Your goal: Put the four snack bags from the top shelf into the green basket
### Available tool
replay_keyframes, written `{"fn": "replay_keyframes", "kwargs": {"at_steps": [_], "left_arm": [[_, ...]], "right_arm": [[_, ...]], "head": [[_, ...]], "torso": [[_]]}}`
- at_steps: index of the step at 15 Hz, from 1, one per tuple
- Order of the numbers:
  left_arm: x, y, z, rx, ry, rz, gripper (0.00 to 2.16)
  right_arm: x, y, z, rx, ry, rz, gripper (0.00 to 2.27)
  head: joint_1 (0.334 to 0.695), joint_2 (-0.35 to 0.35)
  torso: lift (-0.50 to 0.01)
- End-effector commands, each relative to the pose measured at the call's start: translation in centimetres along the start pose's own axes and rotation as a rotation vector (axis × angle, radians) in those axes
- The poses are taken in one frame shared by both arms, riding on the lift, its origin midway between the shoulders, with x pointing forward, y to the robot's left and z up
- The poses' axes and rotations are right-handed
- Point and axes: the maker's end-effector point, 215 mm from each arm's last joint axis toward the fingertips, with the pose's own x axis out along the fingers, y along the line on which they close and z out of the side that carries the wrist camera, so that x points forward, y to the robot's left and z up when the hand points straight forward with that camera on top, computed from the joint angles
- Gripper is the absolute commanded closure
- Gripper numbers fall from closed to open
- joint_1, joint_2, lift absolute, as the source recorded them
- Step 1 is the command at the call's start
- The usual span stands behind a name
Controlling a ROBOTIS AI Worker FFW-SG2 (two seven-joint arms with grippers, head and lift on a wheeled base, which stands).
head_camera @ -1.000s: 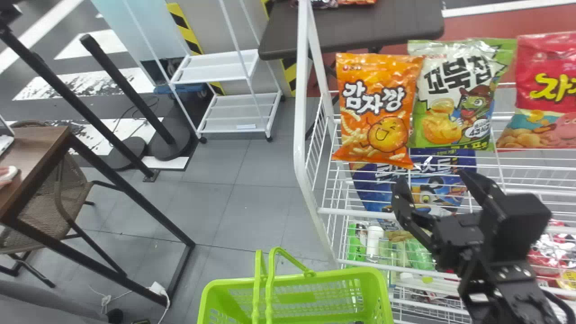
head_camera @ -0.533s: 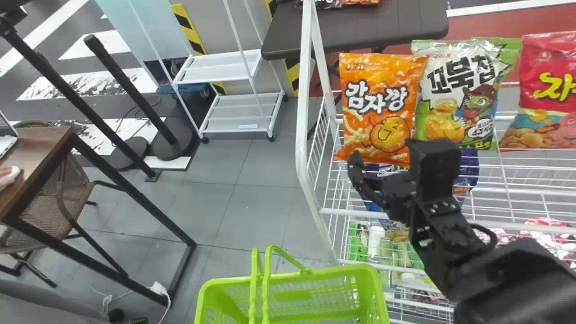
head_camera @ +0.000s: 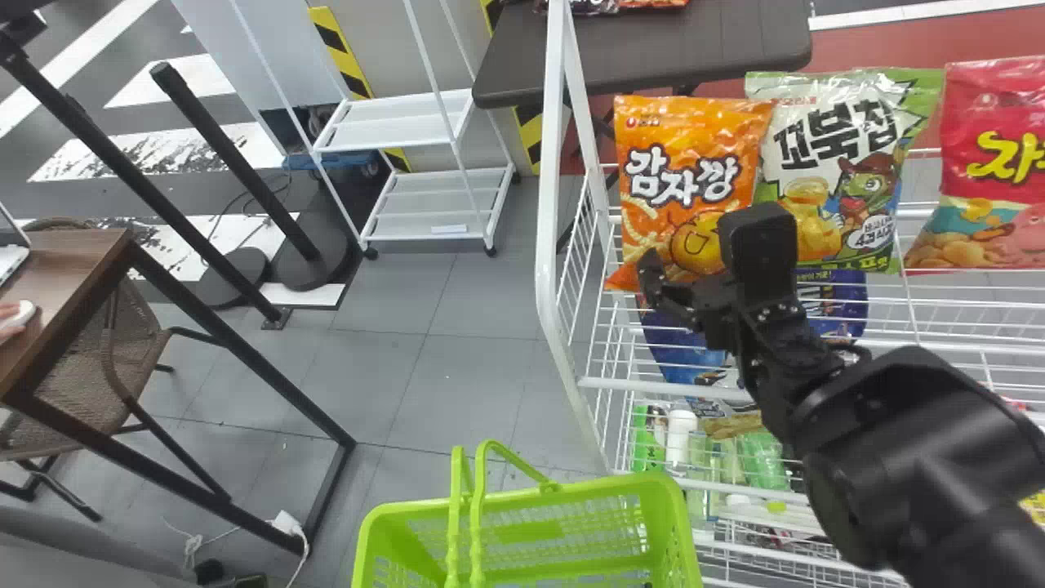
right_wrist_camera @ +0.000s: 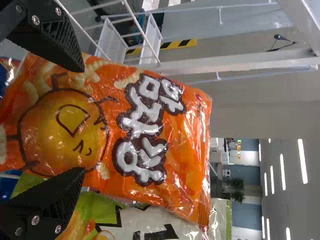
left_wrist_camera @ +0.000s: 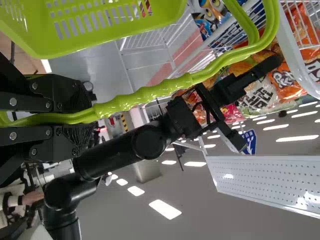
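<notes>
My right end effector (head_camera: 700,237) is open, its two fingers spread around the lower part of the orange snack bag (head_camera: 653,139), which stands upright straight ahead of it on the top shelf of the white wire rack (head_camera: 548,204). I cannot tell whether either finger touches the bag. Just to the right of this end effector stands the white and green bag (head_camera: 865,163), its edge close against the orange one, and farther right is the red bag (head_camera: 996,122). A blue bag (head_camera: 684,351) is lower down, beyond the rack's wires and partly behind my right arm.

My left end effector (left_wrist_camera: 93,115) is closed on the handle (left_wrist_camera: 165,86) of the green basket (head_camera: 588,490), with the green bar running between its fingers. In front of me, the basket is below my right end effector and to its left, well apart from it.

Lower than the right end effector, a white bottle (head_camera: 679,437) stands inside the rack among green packages. Farther off, behind the rack, is a dark table (head_camera: 653,49), and off to the left of that end effector is a white shelf cart (head_camera: 392,126).
</notes>
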Motion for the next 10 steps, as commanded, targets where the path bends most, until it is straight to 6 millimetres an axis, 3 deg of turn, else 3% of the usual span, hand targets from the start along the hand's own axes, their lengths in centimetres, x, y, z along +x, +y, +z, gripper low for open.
{"fn": "replay_keyframes", "kwargs": {"at_steps": [1, 3, 5, 6, 8, 10], "left_arm": [[0.0, -0.1, 0.4, 0.006, -0.009, -0.011, 2.15], [0.0, 0.0, 0.5, 0.003, -0.013, -0.012, 2.15], [-0.2, 0.1, 0.6, 0.0, -0.017, -0.008, 2.15], [-0.2, 0.1, 0.7, 0.002, -0.017, -0.008, 2.15], [-0.3, 0.0, 0.7, -0.002, -0.02, -0.009, 2.15], [-0.3, 0.0, 0.7, -0.003, -0.021, -0.009, 2.15]], "right_arm": [[1.5, -1.5, 0.3, -0.031, -0.001, -0.014, 0.13], [2.2, -1.5, 0.4, -0.034, 0.006, 0.008, 0.36], [2.4, -0.6, -0.1, -0.047, 0.029, 0.047, 1.31], [2.4, -0.3, -0.4, -0.05, 0.04, 0.057, 1.67], [2.3, 0.4, -0.6, -0.072, 0.043, 0.07, 2.05], [2.3, 0.4, -0.6, -0.087, 0.043, 0.069, 2.25]], "head": [[0.695, 0.35], [0.695, 0.35], [0.695, 0.35], [0.695, 0.35], [0.695, 0.35], [0.695, 0.35]], "torso": [[-0.001], [-0.001], [-0.001], [-0.001], [-0.001], [-0.001]]}}
